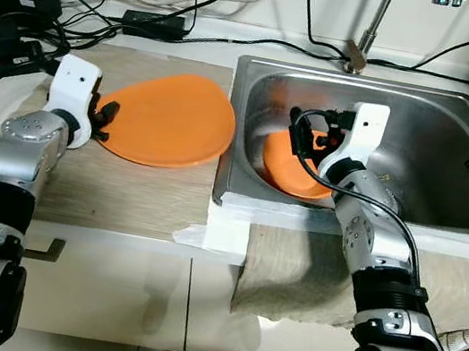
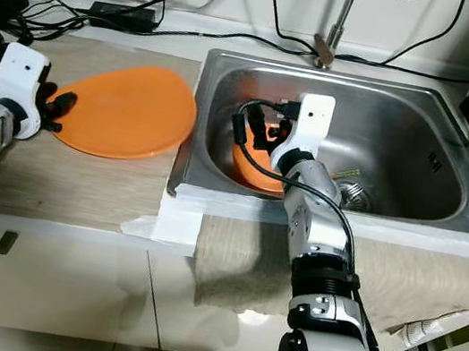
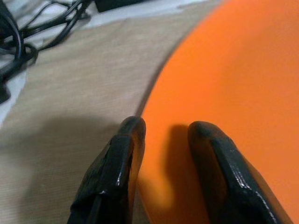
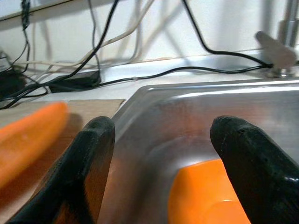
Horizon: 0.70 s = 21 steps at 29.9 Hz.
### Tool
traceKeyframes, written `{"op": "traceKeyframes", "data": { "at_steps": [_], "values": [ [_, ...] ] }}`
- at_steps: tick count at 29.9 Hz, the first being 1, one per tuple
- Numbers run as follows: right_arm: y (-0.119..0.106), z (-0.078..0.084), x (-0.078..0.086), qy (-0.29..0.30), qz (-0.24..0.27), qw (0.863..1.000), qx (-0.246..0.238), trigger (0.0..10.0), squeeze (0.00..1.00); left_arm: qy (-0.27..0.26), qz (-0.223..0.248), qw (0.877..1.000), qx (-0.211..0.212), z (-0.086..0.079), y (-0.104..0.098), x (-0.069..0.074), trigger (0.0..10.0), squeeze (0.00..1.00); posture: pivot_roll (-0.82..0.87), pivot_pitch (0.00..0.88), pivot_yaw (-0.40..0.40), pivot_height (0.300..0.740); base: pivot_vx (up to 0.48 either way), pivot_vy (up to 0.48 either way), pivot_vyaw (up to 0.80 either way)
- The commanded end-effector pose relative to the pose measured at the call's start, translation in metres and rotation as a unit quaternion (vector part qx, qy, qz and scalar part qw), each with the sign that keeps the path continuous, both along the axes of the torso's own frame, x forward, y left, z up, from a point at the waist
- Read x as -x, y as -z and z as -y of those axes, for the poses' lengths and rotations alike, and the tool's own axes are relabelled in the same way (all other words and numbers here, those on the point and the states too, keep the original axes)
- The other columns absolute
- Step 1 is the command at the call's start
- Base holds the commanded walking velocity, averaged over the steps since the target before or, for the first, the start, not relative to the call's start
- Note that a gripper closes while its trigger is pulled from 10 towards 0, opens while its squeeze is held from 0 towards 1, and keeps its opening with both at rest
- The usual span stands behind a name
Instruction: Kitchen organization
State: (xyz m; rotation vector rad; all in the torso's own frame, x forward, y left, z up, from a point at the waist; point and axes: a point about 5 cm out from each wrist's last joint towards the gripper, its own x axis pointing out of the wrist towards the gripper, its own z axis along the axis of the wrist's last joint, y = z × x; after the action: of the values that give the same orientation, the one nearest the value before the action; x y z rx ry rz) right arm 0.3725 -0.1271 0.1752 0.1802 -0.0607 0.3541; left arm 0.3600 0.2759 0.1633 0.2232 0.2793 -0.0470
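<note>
A white bench (image 1: 105,289) runs across the scene, with a steel sink (image 1: 458,142) set into its right half and a beige mat (image 1: 140,195) laid over the left half. A grey cloth (image 1: 289,276) hangs over the near bench edge below the sink. On the mat, just left of the sink rim, lies a large orange plate (image 1: 172,119), tilted. A second orange dish (image 1: 294,172) sits in the near-left corner of the sink basin, leaning against its wall.

The left gripper (image 3: 166,135) is at the left edge of the orange plate; its fingers (image 3: 215,163) stand narrowly apart, one over the plate's rim and the other at the mat beside it. The right gripper (image 4: 161,140) reaches into the sink above the orange dish, its fingers (image 4: 247,158) spread wide and holding nothing.

Black cables (image 1: 81,12) and a power adapter (image 1: 152,22) lie along the far edge of the bench, and a tap base (image 1: 356,59) stands behind the sink.
</note>
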Motion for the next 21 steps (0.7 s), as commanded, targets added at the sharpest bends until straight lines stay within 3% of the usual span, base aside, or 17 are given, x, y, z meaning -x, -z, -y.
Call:
{"op": "traceKeyframes", "data": {
  "at_steps": [1,8,14,15,16,21],
  "values": [
    [-0.007,-0.001,-0.003,-0.009,0.002,1.0,-0.011,10.0,0.0,-0.025,-0.043,0.999,0.005,-0.01,0.021,0.009,10.0,0.0,0.08,0.0,-0.022,0.74,0.0,0.0,0.0],
    [-0.016,-0.006,-0.008,-0.029,0.001,0.999,-0.036,10.0,0.0,-0.03,-0.064,0.997,0.02,-0.009,0.042,0.018,10.0,0.0,0.08,0.0,-0.026,0.74,0.0,0.0,0.0],
    [-0.016,-0.029,-0.01,-0.074,-0.018,0.996,-0.042,10.0,0.0,-0.025,-0.063,0.997,0.024,-0.007,0.045,0.019,10.0,0.0,0.08,0.0,-0.028,0.74,0.0,0.0,0.0],
    [-0.014,-0.035,-0.01,-0.084,-0.024,0.995,-0.044,10.0,0.37,-0.024,-0.061,0.998,0.024,-0.006,0.045,0.019,10.0,0.0,0.08,0.0,-0.03,0.74,0.0,0.0,0.0],
    [-0.012,-0.041,-0.01,-0.095,-0.031,0.994,-0.048,10.0,1.0,-0.023,-0.06,0.998,0.025,-0.006,0.044,0.018,10.0,0.0,0.08,0.0,-0.03,0.74,0.0,0.0,0.0],
    [-0.004,-0.058,-0.01,-0.119,-0.055,0.989,-0.065,10.0,1.0,-0.021,-0.055,0.998,0.025,-0.005,0.044,0.017,10.0,0.0,0.09,0.0,-0.031,0.74,0.0,0.0,0.0]
  ]
}}
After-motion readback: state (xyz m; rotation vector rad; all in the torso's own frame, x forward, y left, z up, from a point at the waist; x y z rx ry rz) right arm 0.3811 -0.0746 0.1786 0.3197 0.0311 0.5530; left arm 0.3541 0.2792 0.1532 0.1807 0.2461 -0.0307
